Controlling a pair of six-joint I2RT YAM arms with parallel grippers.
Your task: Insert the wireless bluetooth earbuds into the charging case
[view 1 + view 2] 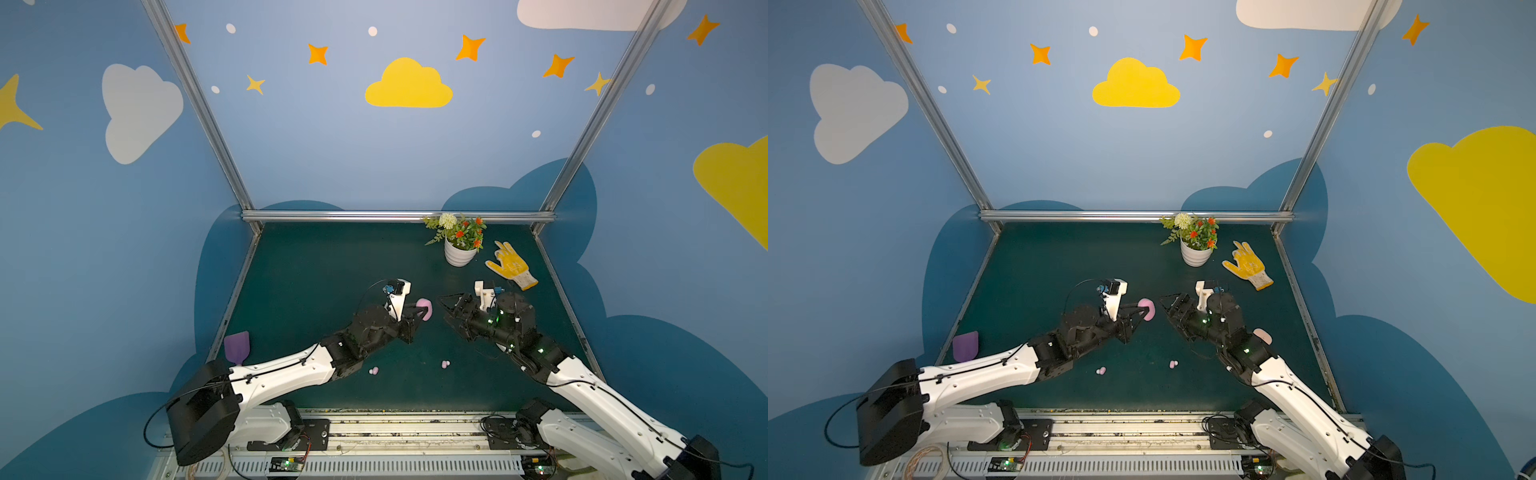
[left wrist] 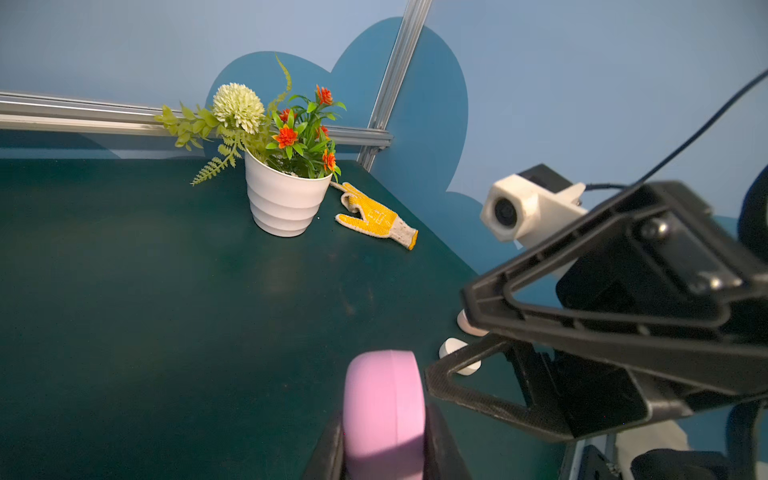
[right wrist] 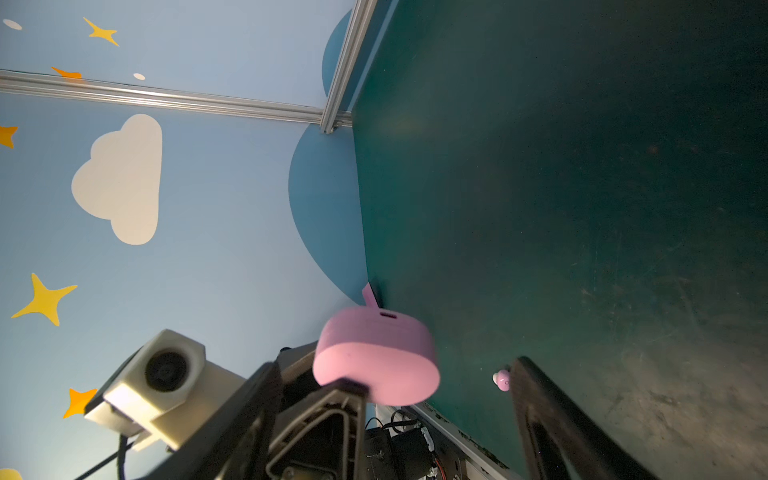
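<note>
Top views, reading rightward: hold the left pincer (image 1: 422, 313) clenched on the pink charging case (image 1: 427, 305), apparently lifted clear of the worktop (image 1: 311, 270); bring the released right pincer (image 1: 442, 308), jaws spread just beside it, squarely onto the lid seam. Fetch earbuds (image 1: 374, 370) afterwards: lying loose in two pink clusters toward the near edge. Scuffed dark-green surface; flowerpot (image 1: 459, 254) and yellow glove (image 1: 512, 266) back right; blue cloud-and-star walls (image 1: 332, 145).
</note>
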